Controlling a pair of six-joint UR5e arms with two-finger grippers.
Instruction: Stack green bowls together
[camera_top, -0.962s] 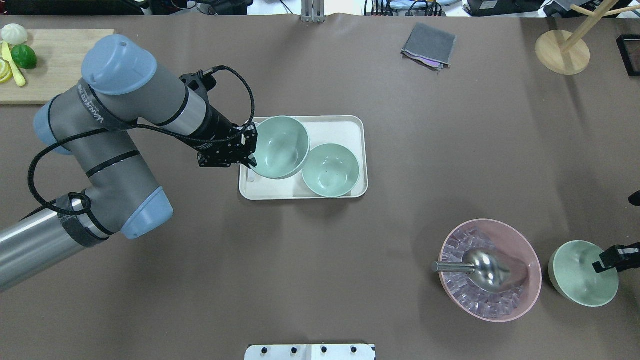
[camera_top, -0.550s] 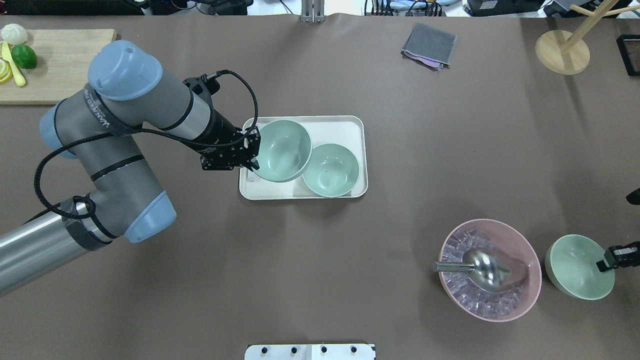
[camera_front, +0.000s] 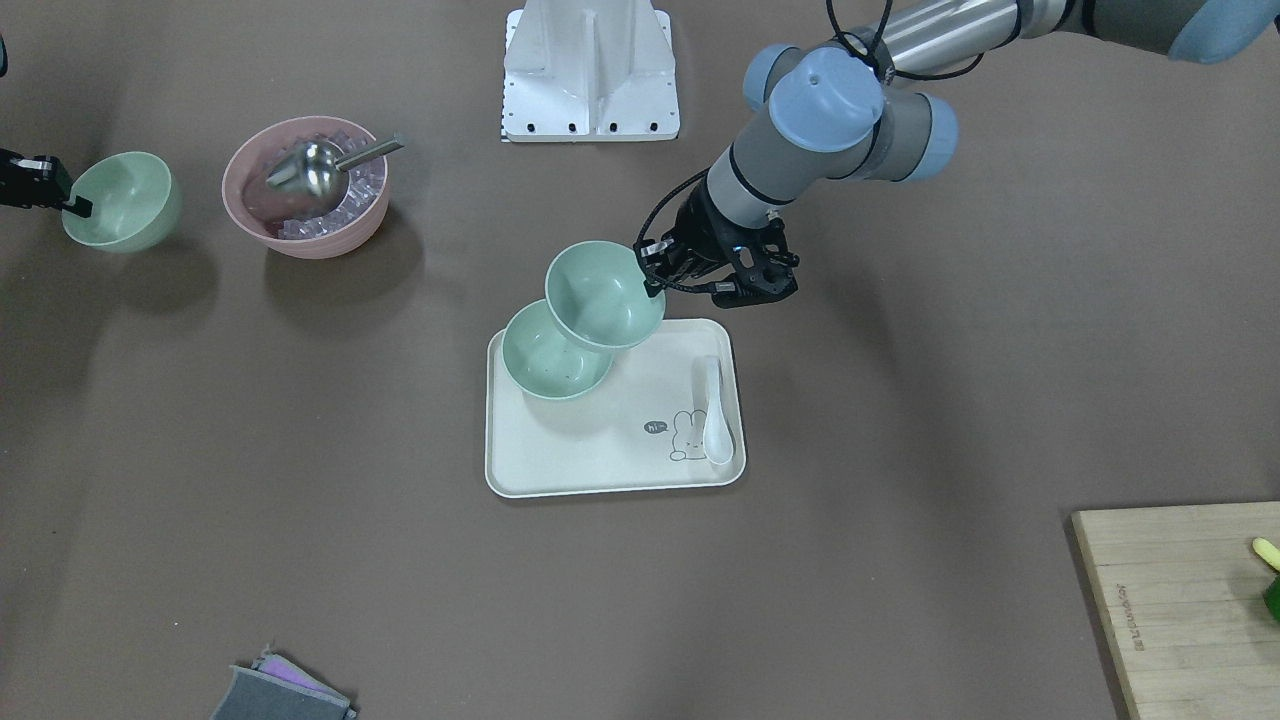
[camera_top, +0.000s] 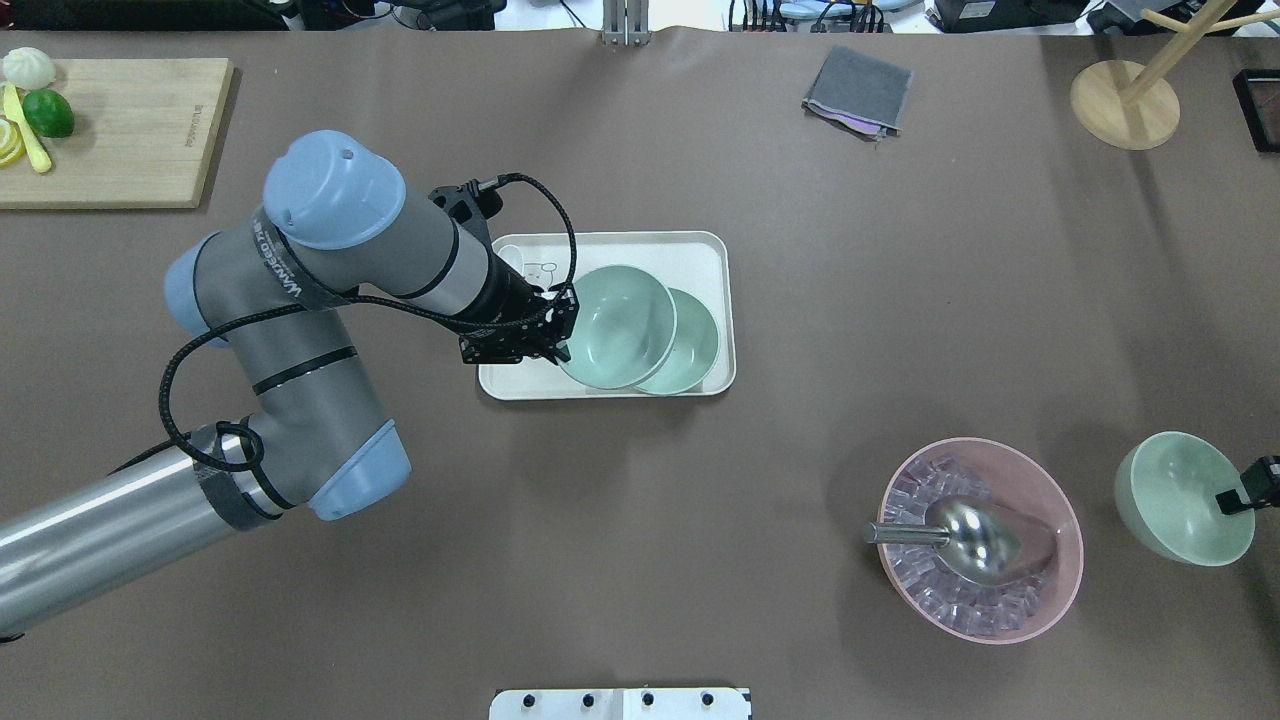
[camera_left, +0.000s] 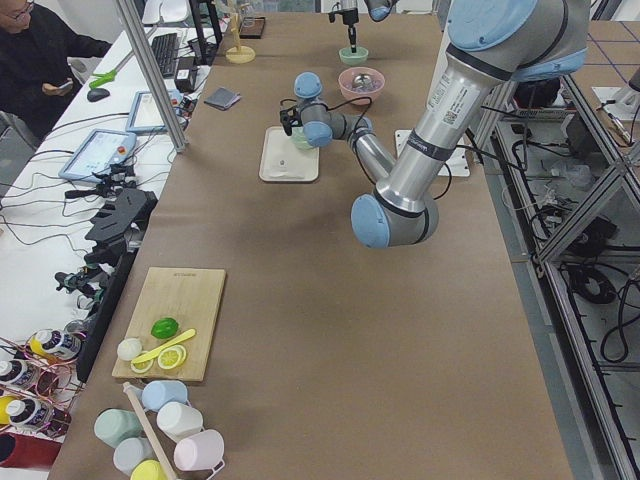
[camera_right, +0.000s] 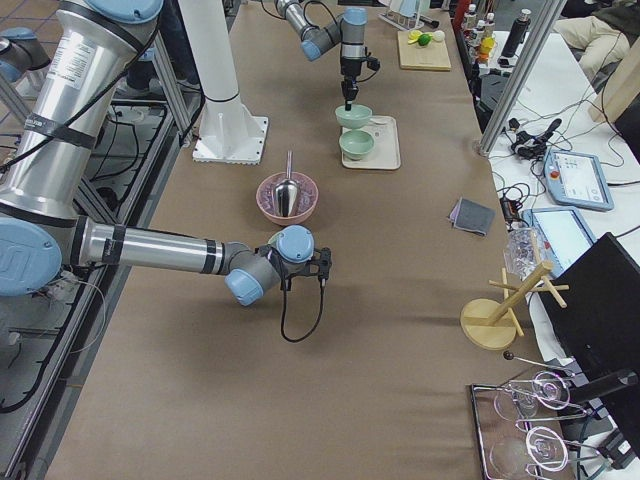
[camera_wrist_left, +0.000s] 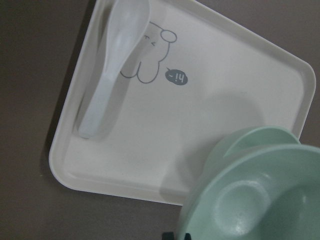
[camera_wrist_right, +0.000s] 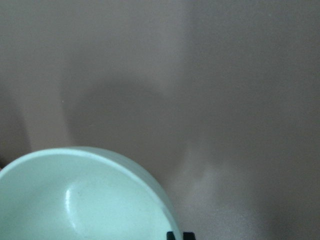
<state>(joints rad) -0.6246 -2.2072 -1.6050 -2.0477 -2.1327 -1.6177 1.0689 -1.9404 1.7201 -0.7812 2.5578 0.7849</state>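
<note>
Aloft, left hand (camera_top: 559, 349) holds green bowl (camera_top: 617, 325).

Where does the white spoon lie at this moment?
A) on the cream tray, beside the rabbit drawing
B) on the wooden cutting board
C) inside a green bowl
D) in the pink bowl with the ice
A: the white spoon lies flat on the cream tray next to the rabbit drawing; the pink bowl holds ice and a metal scoop.
</note>
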